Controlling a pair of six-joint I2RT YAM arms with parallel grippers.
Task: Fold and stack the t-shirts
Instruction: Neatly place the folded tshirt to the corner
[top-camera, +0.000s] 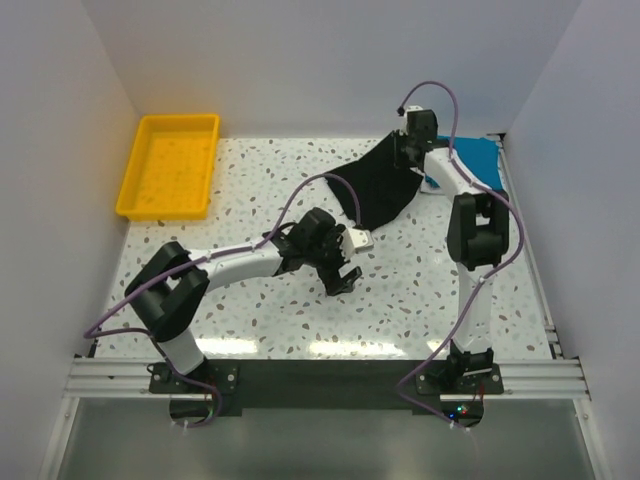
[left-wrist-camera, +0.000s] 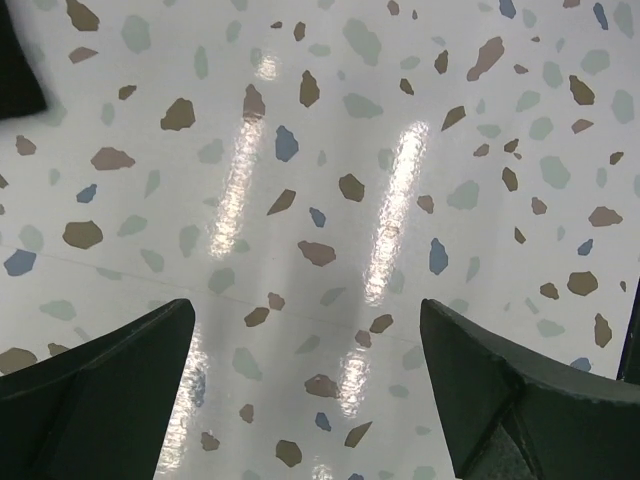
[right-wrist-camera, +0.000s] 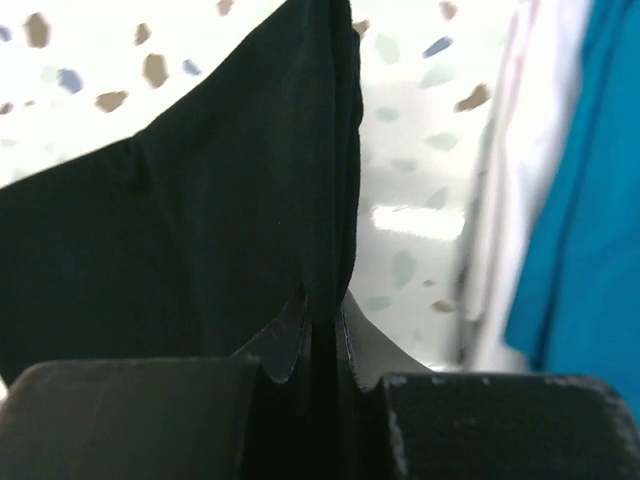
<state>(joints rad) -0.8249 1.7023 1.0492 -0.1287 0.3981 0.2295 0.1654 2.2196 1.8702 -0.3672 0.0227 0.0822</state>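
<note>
One black t-shirt (top-camera: 380, 185) at one o'clock; one teal t-shirt (top-camera: 478, 160) at two o'clock; one yellow tray (top-camera: 135, 170) at ten o'clock; three shirts altogether, counting a white one under the teal one

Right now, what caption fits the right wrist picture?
Right claw pinching a black cloth t-shirt over the speckled table.

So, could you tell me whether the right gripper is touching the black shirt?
Touching. The right wrist view shows a fold of the black shirt clamped in the right gripper, jaws shut on it.
</note>
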